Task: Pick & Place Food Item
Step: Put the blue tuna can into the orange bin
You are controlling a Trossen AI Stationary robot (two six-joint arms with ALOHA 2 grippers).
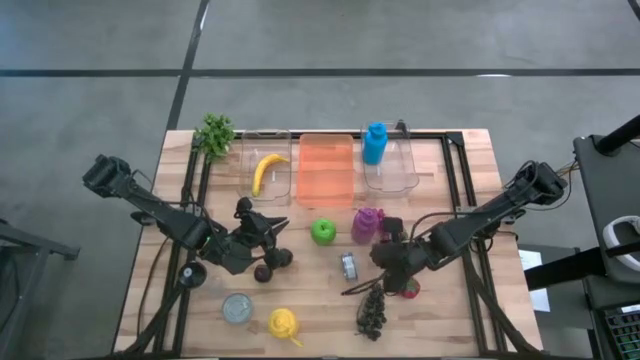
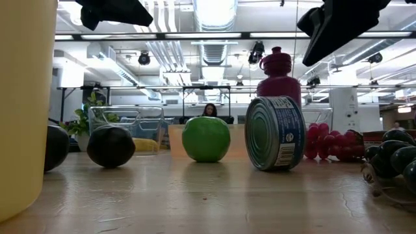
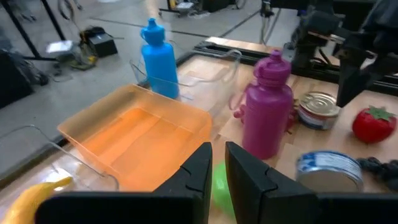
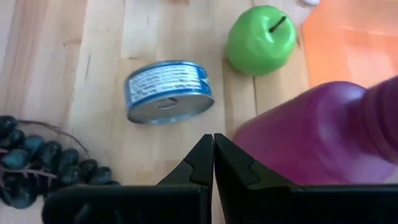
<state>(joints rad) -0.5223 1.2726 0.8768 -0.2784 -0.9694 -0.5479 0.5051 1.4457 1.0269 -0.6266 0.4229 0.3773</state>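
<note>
A green apple (image 1: 322,231) rests on the wooden table at its middle, with a purple bottle (image 1: 365,224) just to its right. A banana (image 1: 266,171) lies in the clear bin at the far left. A blue-labelled tin (image 4: 168,91) lies on its side near dark grapes (image 1: 372,312). My left gripper (image 3: 217,152) hovers left of the apple, pointing toward the far bins, with a narrow gap between its fingers and nothing in it. My right gripper (image 4: 213,140) is shut and empty, tilted down above the table beside the purple bottle (image 4: 311,137).
An orange tray (image 1: 326,170) stands between two clear bins; the right one holds a blue bottle (image 1: 374,143). Two dark plums (image 1: 272,266), a yellow bottle (image 1: 284,323), a round lid (image 1: 237,308), a red strawberry (image 3: 373,122) and a green plant (image 1: 214,133) also sit on the table.
</note>
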